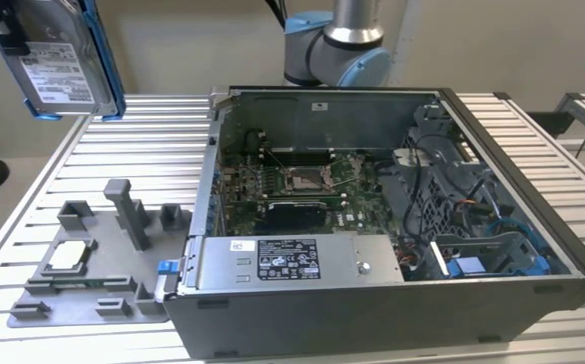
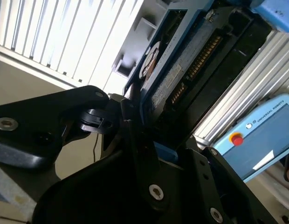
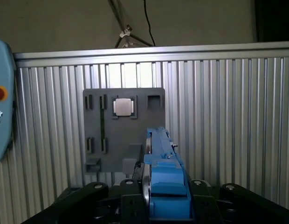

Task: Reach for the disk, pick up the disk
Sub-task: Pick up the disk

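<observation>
Evidently the pick-up step is at its end: the disk is off every surface & held in the air, so reach & grasp look done. I judge that whatever move follows calls for a firm hold & a steady carry, since the drive hangs w/ no support beneath it.

Largest to smallest:

- The table (image 1: 535,129) is ribbed aluminium, w/ long parallel slats & a dull silver sheen.
- On it sits an open computer case (image 1: 373,318), boxy, of dark grey sheet metal. Inside are a green circuit board (image 1: 292,182), cables & a long grey metal box (image 1: 292,262).
- Behind the case rises the robot arm (image 1: 338,45), a smooth silver tube w/ pale blue joint caps.
- Beside the case, toward the exterior view's left, lies a flat grey plastic fixture plate (image 1: 70,315), matte, w/ upright posts & slots.
- The disk (image 1: 59,64) hangs at the exterior view's upper left, well above the table & tilted. It's a flat rectangular silver metal body w/ a white printed label & bright blue plastic rails along its edges.
- The pincer (image 3: 165,201), black & angular, is closed on the disk. In the first wrist view its jaws press either side of the blue rail.
- Smallest is a flat square silver-white chip (image 1: 70,254), resting in a recess of the plate.
</observation>
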Available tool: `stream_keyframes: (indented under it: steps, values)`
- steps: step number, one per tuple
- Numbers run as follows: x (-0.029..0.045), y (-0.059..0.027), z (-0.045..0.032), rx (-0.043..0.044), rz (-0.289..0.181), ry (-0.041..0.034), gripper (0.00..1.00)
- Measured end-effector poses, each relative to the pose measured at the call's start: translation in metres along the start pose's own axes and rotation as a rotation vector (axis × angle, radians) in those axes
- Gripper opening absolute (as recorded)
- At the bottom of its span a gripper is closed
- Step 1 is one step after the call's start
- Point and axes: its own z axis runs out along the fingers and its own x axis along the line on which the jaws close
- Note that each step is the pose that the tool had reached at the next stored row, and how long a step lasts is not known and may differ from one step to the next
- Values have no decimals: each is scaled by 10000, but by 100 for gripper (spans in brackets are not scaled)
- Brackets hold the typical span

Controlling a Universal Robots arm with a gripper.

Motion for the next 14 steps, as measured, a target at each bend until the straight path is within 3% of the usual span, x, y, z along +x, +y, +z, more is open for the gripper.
stream_keyframes:
  steps: [14]
  values:
    - [-19, -342, 5, -5, 0, 0, 0]
